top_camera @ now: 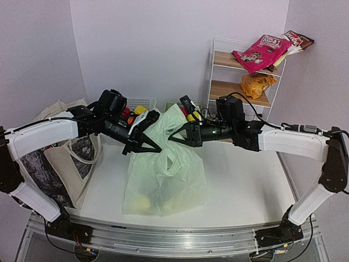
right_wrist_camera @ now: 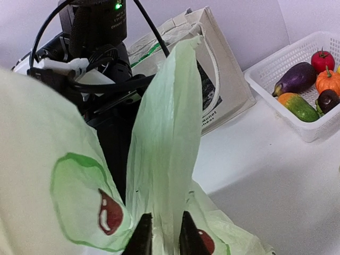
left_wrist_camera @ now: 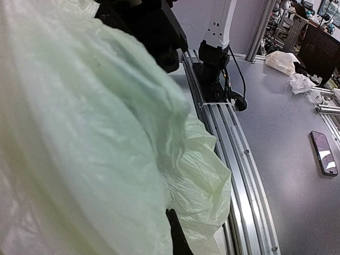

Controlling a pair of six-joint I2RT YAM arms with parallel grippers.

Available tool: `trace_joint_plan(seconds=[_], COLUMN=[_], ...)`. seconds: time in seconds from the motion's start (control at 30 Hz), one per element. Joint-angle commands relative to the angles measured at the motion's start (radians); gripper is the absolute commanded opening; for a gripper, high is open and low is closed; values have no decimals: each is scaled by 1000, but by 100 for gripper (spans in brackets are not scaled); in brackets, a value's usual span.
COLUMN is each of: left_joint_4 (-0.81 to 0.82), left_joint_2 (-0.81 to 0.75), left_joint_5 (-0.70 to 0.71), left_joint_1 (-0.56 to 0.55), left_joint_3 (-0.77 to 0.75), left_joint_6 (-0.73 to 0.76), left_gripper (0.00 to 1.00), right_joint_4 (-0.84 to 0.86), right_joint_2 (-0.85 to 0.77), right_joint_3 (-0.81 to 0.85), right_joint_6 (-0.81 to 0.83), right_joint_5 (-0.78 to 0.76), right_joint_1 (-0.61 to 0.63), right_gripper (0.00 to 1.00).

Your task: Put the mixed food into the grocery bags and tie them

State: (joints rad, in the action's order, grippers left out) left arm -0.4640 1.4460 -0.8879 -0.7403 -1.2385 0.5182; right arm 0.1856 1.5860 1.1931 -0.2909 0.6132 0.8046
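Observation:
The pale-green plastic bag point(top_camera: 163, 174) printed with avocados stands mid-table, something yellow point(top_camera: 143, 203) showing through its lower part. My left gripper point(top_camera: 152, 147) is shut at the bag's upper left, plastic draped over it. In the left wrist view the plastic point(left_wrist_camera: 79, 133) fills the left of the frame and only one dark fingertip point(left_wrist_camera: 177, 234) shows. My right gripper point(top_camera: 175, 136) point(right_wrist_camera: 164, 239) faces it from the right, its fingers slightly apart with the upright bag handle point(right_wrist_camera: 170, 122) between them. The beige canvas tote point(top_camera: 65, 158) point(right_wrist_camera: 223, 79) stands at the left.
A white slotted basket point(right_wrist_camera: 297, 125) of vegetables sits behind the bag, near the back wall. A wire shelf point(top_camera: 240, 87) at the back right carries pink point(top_camera: 262, 52), brown point(top_camera: 297, 39) and orange point(top_camera: 256, 84) packets. The table's aluminium rail point(left_wrist_camera: 223, 138) runs along the near edge.

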Motion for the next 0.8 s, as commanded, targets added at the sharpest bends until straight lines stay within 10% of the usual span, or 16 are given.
trace_joint_plan(seconds=[0.0, 0.3, 0.77], left_joint_4=[30, 64, 76], left_joint_2=[25, 33, 69], left_joint_5=[-15, -20, 42], left_joint_1=[5, 12, 17], left_joint_3=[-39, -45, -37], left_joint_6=[-19, -77, -45], left_gripper=[0, 0, 0], right_joint_4=[37, 31, 28], right_joint_2=[-37, -31, -5], right_joint_3=[11, -7, 24], right_joint_6=[-2, 21, 42], right_joint_5=[87, 153, 173], right_joint_1=[-16, -35, -48], right_gripper=[24, 56, 61])
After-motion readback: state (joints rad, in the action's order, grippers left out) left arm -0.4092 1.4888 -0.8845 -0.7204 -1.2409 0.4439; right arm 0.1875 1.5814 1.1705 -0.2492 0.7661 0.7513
